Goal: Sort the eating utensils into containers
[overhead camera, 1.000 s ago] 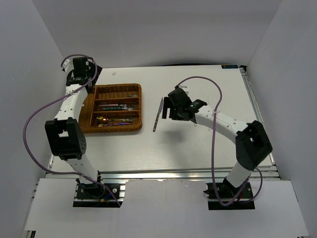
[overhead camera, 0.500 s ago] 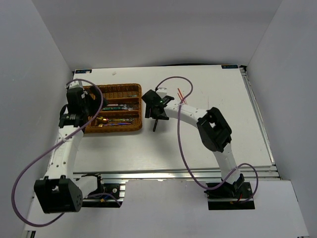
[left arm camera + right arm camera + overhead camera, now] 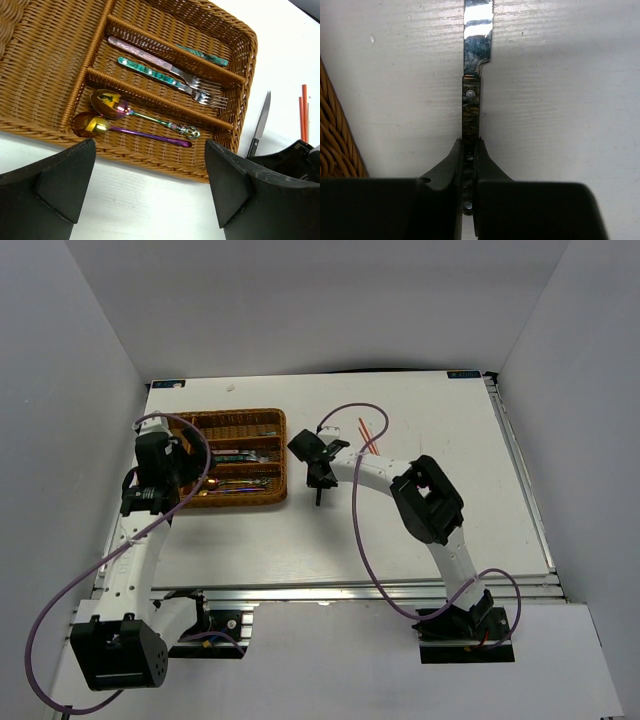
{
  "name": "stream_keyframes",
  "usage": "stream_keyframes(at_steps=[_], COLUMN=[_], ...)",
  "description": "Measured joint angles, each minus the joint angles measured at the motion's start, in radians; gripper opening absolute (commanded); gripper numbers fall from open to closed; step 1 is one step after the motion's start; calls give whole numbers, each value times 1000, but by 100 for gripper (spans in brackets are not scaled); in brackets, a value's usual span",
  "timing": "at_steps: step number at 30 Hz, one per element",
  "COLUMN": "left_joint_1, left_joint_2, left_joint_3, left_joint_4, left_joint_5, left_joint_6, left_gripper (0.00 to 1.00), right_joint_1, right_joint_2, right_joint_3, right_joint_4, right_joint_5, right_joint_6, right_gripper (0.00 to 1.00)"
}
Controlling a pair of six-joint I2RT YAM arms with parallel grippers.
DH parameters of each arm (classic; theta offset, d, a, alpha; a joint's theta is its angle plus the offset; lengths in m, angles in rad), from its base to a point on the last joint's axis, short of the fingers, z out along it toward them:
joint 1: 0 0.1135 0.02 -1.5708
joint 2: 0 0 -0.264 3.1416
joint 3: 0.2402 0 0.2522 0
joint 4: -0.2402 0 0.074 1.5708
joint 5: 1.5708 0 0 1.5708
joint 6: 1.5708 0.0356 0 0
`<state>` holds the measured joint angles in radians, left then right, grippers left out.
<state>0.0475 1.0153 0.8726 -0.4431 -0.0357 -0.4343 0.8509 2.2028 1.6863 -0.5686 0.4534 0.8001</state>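
Now the right claw (image 3: 470, 150) is pressed together on the dark handle of a knife (image 3: 471, 105). It pinches the handle near its end, and the blade points away from the claw. The knife is just beside the right wall of the tray (image 3: 45, 60), outside of it. Whether it is lifted or touches the table cannot be told. The left claw (image 3: 150, 172) is spread and holds nothing, by the left end of the tray. Inside the tray lie two forks (image 3: 172, 80) and two spoons (image 3: 112, 107). The chopsticks (image 3: 303, 110) lie beyond the knife.

The risk seems to be this: the pinch is narrow and far from the blade, so the knife may turn in the grip and its tip may catch the wicker wall. Also both arms are near the tray and may bump.
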Motion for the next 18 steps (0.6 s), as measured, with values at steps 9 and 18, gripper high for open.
stream_keyframes(at_steps=[9, 18], left_joint_1=[-39, -419], left_joint_2=[19, 128], left_joint_3=[-20, -71], left_joint_4=[63, 338], left_joint_5=[179, 252], left_joint_6=[-76, -302], left_gripper=[98, 97], right_joint_1=[-5, -5], right_joint_2=[-171, -620], right_joint_3=[-260, -572], right_joint_4=[114, 226], right_joint_5=[-45, -232], right_joint_6=[-99, -348], right_gripper=[0, 0])
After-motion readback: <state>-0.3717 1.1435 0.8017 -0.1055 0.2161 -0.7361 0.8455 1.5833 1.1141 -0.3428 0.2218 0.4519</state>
